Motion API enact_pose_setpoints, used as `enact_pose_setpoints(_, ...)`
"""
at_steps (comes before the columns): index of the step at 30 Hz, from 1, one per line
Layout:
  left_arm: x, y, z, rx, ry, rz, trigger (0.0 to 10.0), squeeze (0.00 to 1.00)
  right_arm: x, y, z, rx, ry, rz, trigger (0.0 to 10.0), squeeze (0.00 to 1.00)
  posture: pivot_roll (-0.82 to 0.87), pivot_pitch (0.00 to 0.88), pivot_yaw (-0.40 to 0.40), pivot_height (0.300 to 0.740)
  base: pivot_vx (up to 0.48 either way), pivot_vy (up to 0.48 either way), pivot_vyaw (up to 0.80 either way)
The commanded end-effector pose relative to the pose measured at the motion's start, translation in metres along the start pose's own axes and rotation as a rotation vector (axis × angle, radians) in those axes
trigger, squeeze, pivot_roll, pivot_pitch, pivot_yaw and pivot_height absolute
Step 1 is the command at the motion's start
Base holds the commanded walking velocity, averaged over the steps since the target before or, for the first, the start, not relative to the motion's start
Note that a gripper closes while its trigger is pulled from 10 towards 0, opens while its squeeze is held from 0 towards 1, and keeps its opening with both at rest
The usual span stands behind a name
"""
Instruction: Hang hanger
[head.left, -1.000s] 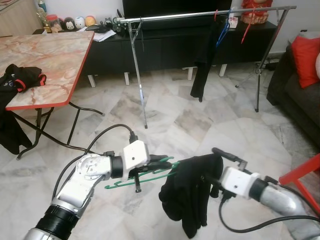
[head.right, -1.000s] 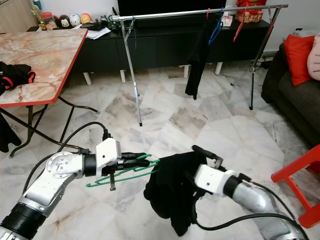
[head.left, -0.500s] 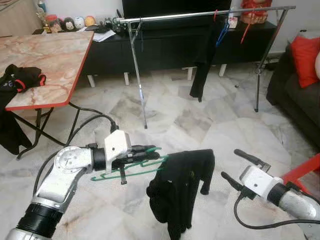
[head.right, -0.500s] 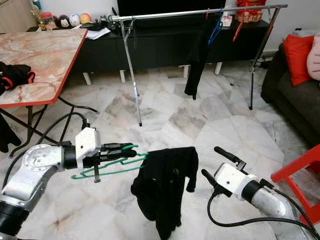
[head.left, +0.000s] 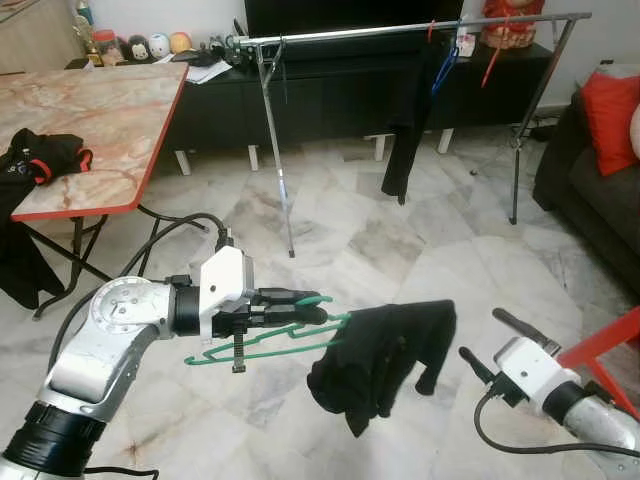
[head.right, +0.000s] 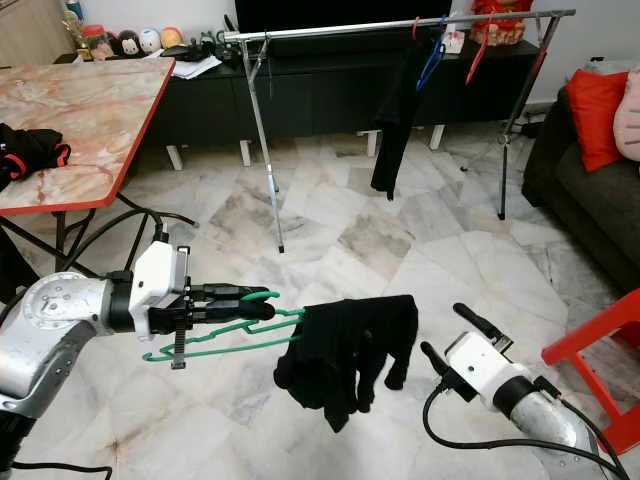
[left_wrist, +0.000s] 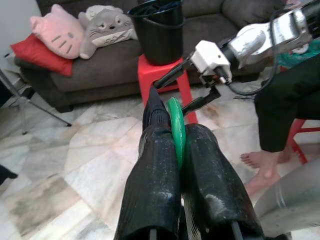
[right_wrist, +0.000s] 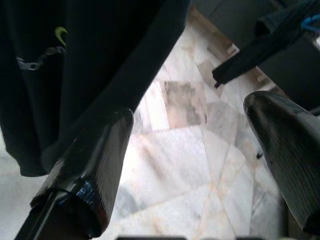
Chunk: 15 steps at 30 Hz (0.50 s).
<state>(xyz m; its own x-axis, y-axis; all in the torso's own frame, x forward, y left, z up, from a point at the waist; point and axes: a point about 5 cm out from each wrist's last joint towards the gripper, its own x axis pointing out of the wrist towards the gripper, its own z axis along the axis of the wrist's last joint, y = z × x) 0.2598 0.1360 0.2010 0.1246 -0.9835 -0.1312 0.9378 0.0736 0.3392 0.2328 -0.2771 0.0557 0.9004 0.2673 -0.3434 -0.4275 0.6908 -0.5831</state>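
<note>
left gripper (head.left: 305, 306): my fingers clamped on the green hanger (head.left: 262, 341), centre-left
shirt (head.left: 385, 358): black, draped on hanger
right gripper (head.left: 492, 337): fingers spread, lower right

Head stereo pair looks forward and down over marble floor toward clothes rack (head.left: 400, 28), both eyes sharing the same scene, slightly offset. Left wrist cam looks close along its fingers (left_wrist: 155, 165) toward the sofa (left_wrist: 100, 65). Right wrist cam looks close past its fingers (right_wrist: 95, 160) at floor

The right hand (head.left: 487, 338) has let go of the shirt (head.left: 385, 355) and drawn back; the left hand (head.left: 305, 305) lifted the hanger (head.left: 262, 340).
</note>
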Motion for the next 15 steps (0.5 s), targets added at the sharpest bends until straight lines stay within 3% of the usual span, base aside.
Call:
enact_pose_setpoints(1, -0.002, 0.002, 0.015, 0.036, -0.044, -0.010, 10.0, 0.00, 0.000, 0.005, -0.002, 0.004, 0.003, 0.020, 10.0, 0.00, -0.02, 0.006, 0.008, 0.740, 0.000, 0.000, 0.00)
enact_pose_setpoints(15, 0.006, 0.001, 0.040, 0.029, -0.135, -0.046, 10.0, 0.00, 0.008, 0.031, -0.005, 0.047, -0.004, 0.149, 10.0, 0.00, -0.02, 0.000, 0.008, 0.740, 0.000, 0.000, 0.00)
